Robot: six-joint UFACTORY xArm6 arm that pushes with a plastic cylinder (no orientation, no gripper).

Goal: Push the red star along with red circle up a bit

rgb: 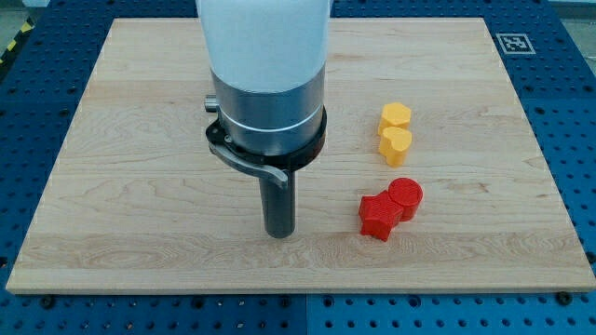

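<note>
A wooden tabletop (140,186). The red star (378,216) and red circle (405,197) touch, toward the bottom right corner. My tip (279,233), a bare rod with no fingers to open or close, sits left of them. Two yellow blocks (395,131) lie just above; pushing too far could strike them, and an off-centre push could split the pair.

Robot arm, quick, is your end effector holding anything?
My tip: a bare rod, holding nothing, left of the red star and red circle, touching neither.
</note>
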